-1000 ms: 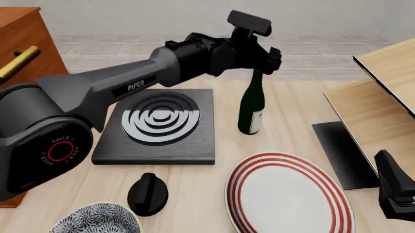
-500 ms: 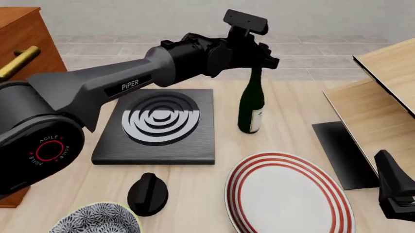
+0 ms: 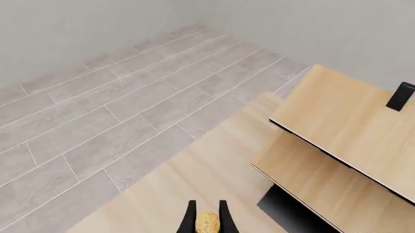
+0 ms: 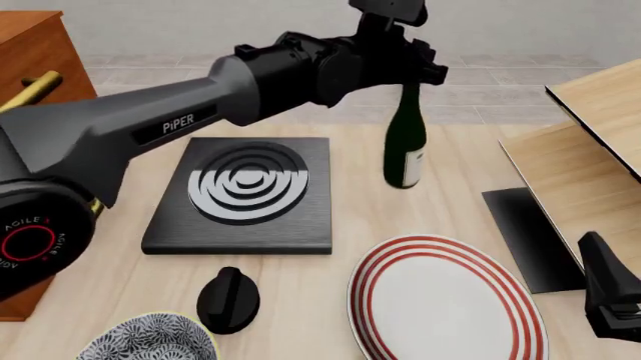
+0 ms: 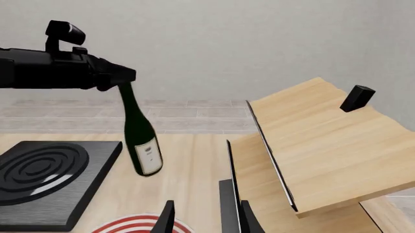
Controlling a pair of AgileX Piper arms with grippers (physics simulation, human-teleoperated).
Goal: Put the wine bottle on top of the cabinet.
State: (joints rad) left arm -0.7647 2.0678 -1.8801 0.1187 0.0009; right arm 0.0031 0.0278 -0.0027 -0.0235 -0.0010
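Even, bright, diffuse rendered light throughout, soft faint shadows, no glare, everything sharply in focus

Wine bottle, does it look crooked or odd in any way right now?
Yes. The wine bottle hangs off the table, gripped at its neck by the left gripper, and tilts, its base swung out from under the cap. Nothing is spilled.

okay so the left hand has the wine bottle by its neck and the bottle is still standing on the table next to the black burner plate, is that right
Not quite. The left hand does grip the wine bottle by its neck, but the bottle is off the table, not standing on it. The right wrist view shows it hanging tilted with its base clear of the wood, beside the black burner plate.
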